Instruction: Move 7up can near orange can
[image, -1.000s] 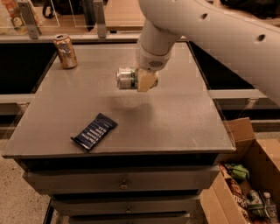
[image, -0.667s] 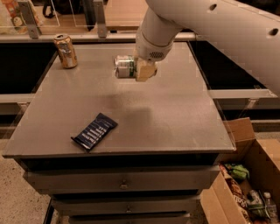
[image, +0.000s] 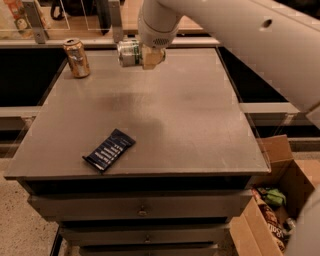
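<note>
The 7up can (image: 128, 53) is silvery with green print and lies on its side in the air above the far part of the grey table (image: 165, 115). My gripper (image: 142, 56) is shut on it, with a tan finger (image: 152, 57) across its right end. The orange can (image: 76, 58) stands upright at the table's far left corner, to the left of the held can and apart from it.
A dark blue snack packet (image: 109, 149) lies flat near the table's front left. An open cardboard box (image: 272, 200) with clutter sits on the floor at the right. Drawers run under the table front. A shelf rail crosses behind the table.
My gripper has carried the 7up can away from the table's middle toward the far edge and left, closer to the orange can. The orange can and packet have not moved.
</note>
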